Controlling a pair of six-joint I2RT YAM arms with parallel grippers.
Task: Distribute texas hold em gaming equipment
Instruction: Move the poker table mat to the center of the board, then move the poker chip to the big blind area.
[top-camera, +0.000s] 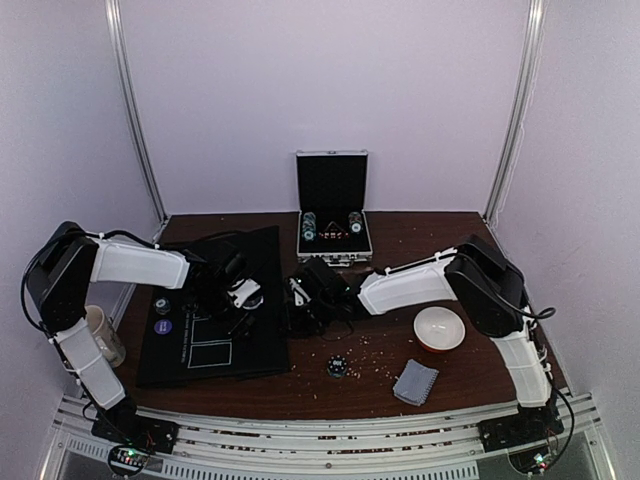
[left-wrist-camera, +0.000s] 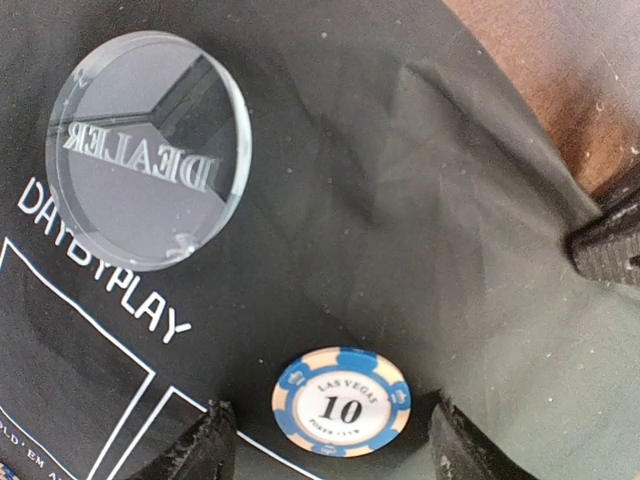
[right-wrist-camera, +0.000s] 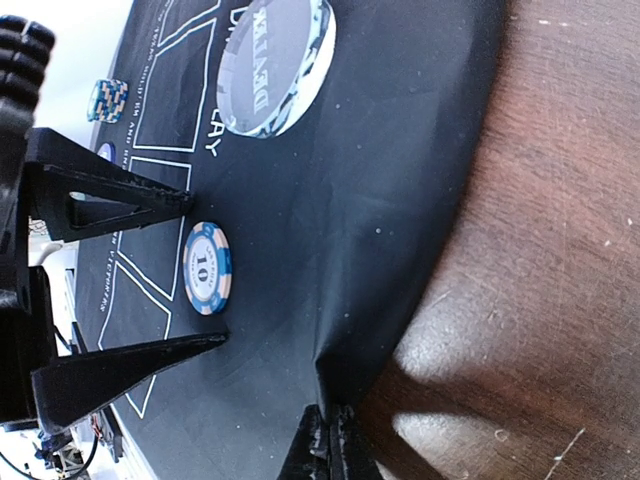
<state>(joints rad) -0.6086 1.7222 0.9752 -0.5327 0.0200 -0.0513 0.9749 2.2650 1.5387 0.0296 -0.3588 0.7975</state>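
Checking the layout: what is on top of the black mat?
A clear DEALER button and a blue 10 chip lie flat on it, more chips farther off. Anything beneath the mat is covered.

The mat (left-wrist-camera: 420, 200) under my left gripper (left-wrist-camera: 330, 445) is matt, creased black cloth. Beyond, the dealer button (left-wrist-camera: 150, 150) is clear, glossy plastic.

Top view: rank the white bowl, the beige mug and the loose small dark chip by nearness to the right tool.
1. The small dark chip, just toward the arm bases from the right tool.
2. The white bowl, farther off to its right.
3. The beige mug, farthest, left of the black mat.
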